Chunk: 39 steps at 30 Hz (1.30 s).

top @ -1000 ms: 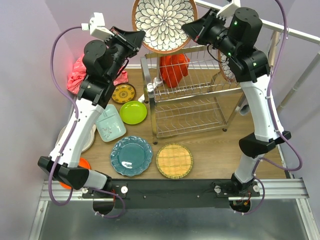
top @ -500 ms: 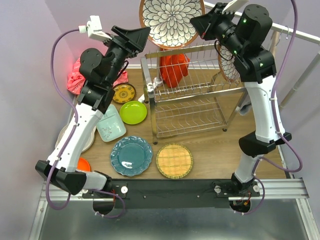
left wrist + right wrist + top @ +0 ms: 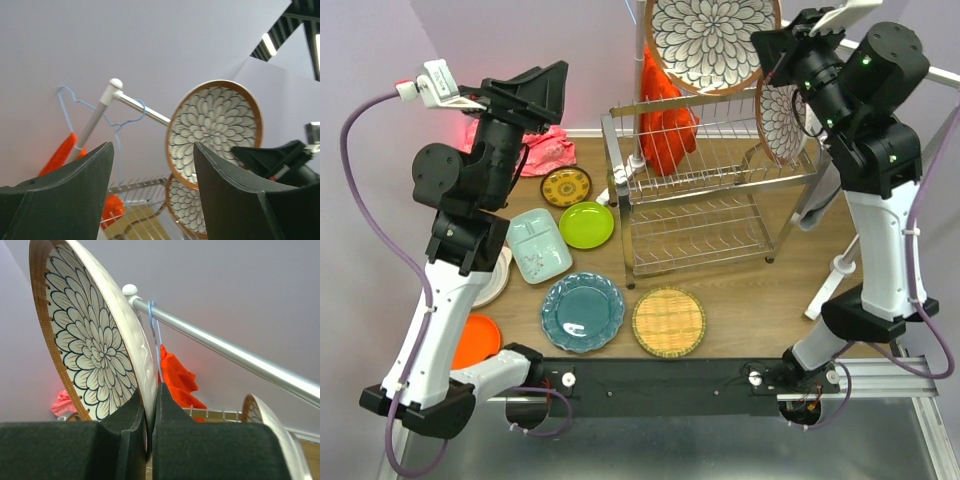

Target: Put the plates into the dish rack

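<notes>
Right gripper [image 3: 772, 52]: clenched on the rim of a white petal-patterned plate [image 3: 712, 44]. The right wrist view shows both fingers [image 3: 131, 440] pinching the plate's edge [image 3: 95, 347], with the plate standing almost on edge. It is held in the air above the back of the dish rack [image 3: 700, 232] and is not touching the wires.

Left gripper [image 3: 552, 88]: released. In the left wrist view the jaws stand wide apart with nothing between them [image 3: 152, 150]. It is raised to the left of the rack, pointing toward the held plate, well apart from it.

Rack: a second petal plate [image 3: 780, 120] stands upright at the right end of the upper tier. The lower tier shows only wire.

On the table [image 3: 740, 290], left and front of the rack:
- small dark round plate [image 3: 566, 187]
- lime green plate [image 3: 586, 224], just beside it
- mint divided tray [image 3: 540, 245]
- teal scalloped plate [image 3: 582, 311]
- woven yellow plate [image 3: 669, 322], beside the teal one
- orange plate [image 3: 475, 340], partly under the left arm
- what looks like a pale plate [image 3: 495, 280], mostly hidden by the arm

A red-orange cloth [image 3: 665, 135] hangs behind the rack from a metal rail [image 3: 225, 352]. A pink cloth [image 3: 538, 150] lies in the far left corner.
</notes>
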### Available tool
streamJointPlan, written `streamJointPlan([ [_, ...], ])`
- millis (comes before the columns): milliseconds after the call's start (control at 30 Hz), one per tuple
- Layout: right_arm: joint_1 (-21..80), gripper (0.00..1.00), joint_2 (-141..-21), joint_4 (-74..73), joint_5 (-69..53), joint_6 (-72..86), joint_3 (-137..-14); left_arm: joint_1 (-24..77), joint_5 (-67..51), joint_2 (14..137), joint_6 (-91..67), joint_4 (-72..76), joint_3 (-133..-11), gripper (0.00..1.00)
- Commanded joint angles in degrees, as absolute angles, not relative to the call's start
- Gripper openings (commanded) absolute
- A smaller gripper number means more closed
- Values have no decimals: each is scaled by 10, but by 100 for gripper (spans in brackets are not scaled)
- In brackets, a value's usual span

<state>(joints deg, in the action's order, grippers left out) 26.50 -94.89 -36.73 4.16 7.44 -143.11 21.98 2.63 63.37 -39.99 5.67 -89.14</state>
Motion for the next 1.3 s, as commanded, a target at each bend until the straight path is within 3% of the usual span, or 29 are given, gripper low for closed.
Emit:
streamJointPlan([
  [0,263,1,-890,-280,97,38,-1396,203,77,594,-352,10,-854,75],
  [600,263,0,-824,-266,179,-31,-1260,114,73,492,-356,-60,-740,79],
  [933,273,0,-855,-266,221,-54,-1293,81,67,474,-346,-86,-710,81],
  [1267,347,1,-877,-264,354,-132,-1298,70,68,472,-342,-94,-703,81],
])
